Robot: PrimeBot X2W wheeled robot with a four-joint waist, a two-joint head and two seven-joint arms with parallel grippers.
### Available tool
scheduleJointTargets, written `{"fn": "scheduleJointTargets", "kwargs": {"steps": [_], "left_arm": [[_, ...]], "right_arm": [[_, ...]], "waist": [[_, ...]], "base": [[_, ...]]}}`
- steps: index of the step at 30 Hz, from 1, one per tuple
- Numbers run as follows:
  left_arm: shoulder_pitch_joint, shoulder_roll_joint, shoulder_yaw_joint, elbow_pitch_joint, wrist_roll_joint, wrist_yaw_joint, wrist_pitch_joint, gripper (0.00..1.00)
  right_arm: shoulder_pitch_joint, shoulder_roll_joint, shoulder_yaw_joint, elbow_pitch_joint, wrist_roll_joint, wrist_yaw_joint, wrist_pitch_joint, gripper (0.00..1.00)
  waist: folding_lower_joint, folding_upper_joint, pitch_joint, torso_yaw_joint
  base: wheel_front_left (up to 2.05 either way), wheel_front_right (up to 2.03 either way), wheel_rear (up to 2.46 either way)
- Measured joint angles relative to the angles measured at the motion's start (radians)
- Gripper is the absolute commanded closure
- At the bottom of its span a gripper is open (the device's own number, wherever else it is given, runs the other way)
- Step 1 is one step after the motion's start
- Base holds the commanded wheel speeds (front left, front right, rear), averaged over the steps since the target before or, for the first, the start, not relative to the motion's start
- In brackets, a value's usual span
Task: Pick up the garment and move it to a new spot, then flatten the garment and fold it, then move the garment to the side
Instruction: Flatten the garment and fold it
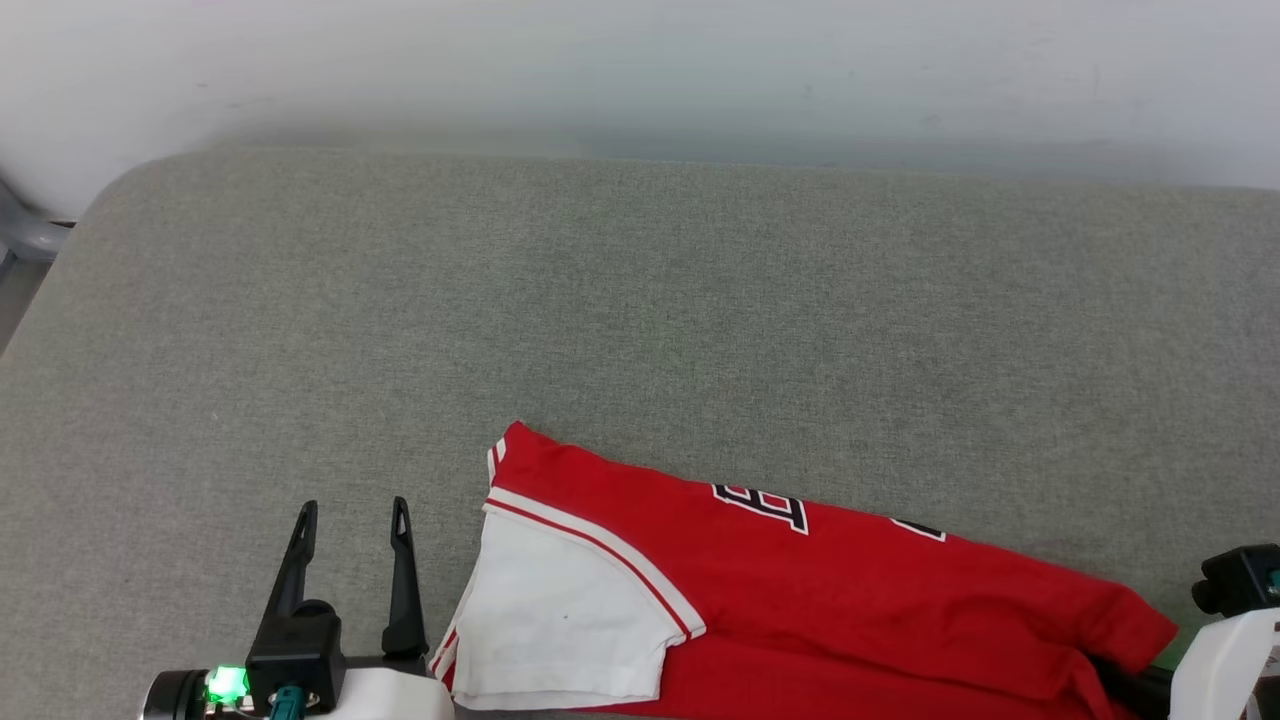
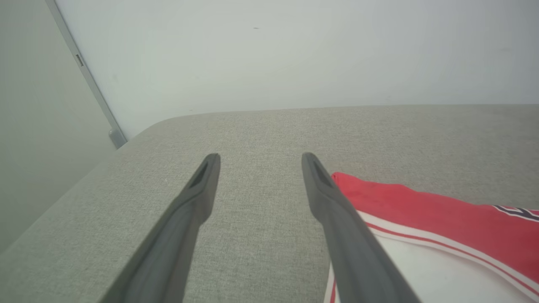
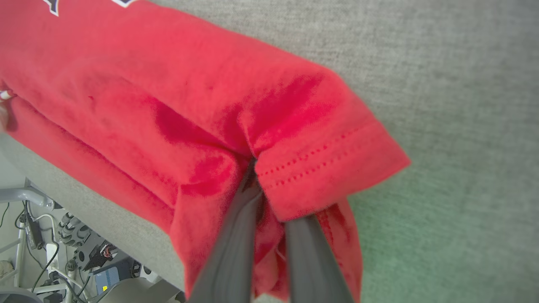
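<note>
A red garment (image 1: pixel 850 590) with a white short sleeve lies folded lengthwise on a grey, fabric-covered tabletop (image 1: pixel 640 300), close to the near edge. The sleeve is at the garment's left end and the stitched hem at its right end. Black-and-white lettering shows along the far fold.

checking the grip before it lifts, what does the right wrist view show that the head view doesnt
Right wrist view: the right gripper closed on the garment at its stitched hem corner, red cloth bunched around the fingers; cables and gear past the edge of the grey surface.
Head view: the left gripper open, holding nothing, just beside the white sleeve.
Both: the red garment lying on the grey surface, with part of its lettering.
</note>
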Motion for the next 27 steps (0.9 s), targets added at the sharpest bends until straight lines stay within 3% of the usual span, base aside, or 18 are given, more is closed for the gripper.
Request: {"fn": "scheduleJointTargets", "kwargs": {"steps": [10, 18, 22, 27], "left_arm": [[0.005, -0.029, 0.039, 0.008, 0.05, -0.054, 0.0, 0.0], [0.01, -0.046, 0.046, 0.023, 0.085, -0.076, 0.0, 0.0], [0.013, -0.05, 0.05, 0.027, 0.093, -0.082, 0.0, 0.0], [0.023, -0.052, 0.061, 0.03, 0.098, -0.091, 0.0, 0.0]], "right_arm": [[-0.011, -0.092, -0.068, 0.061, 0.061, 0.0, -0.058, 1.0], [-0.032, -0.155, -0.112, 0.164, 0.04, 0.0, -0.067, 1.0], [-0.027, -0.158, -0.123, 0.122, 0.057, 0.0, -0.067, 1.0], [-0.002, -0.169, -0.135, -0.04, 0.077, -0.001, -0.049, 1.0]], "waist": [[0.0, 0.0, -0.013, -0.01], [0.0, 0.0, -0.02, -0.017], [0.0, 0.0, -0.026, -0.016], [0.0001, 0.0, -0.033, -0.023]], "base": [[0.0, 0.0, 0.0], [0.0, 0.0, 0.0], [0.0, 0.0, 0.0], [0.0, 0.0, 0.0]]}}
